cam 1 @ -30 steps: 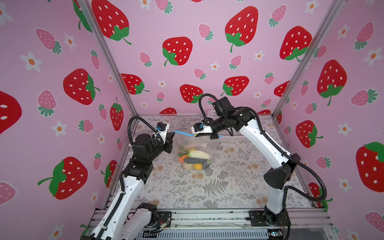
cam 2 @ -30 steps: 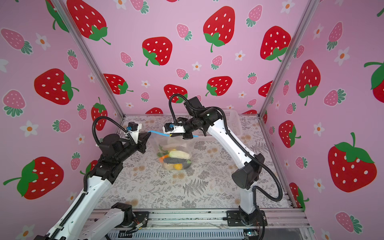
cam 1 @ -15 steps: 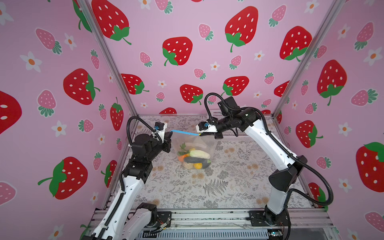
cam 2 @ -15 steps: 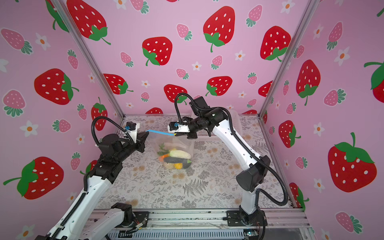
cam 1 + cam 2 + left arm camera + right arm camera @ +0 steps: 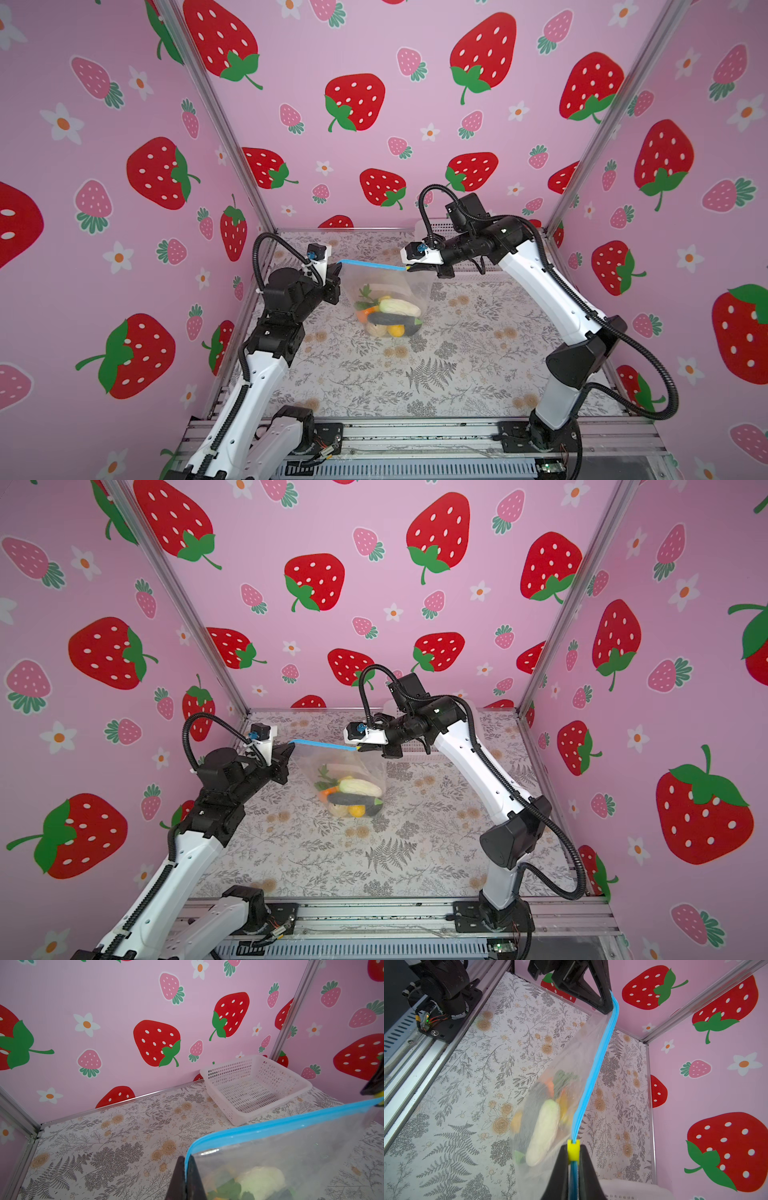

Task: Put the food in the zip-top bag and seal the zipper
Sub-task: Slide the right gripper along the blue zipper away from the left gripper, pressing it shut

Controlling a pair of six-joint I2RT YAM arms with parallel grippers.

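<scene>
While left end effector (image 5: 337,268) and right end effector (image 5: 409,269) clamp ribbed blue zipper (image 5: 372,264), crinkly clear bag (image 5: 401,282) sags.

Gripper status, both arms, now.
Left gripper: shut on the zipper, at one end.
Right gripper: shut on the zipper, at its yellow slider.

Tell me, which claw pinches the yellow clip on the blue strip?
The right claw, closed on the yellow clip; the left claw pinches the blue strip at its plain end.

Glossy, crinkly transparent plastic bag (image 5: 392,277)
</scene>
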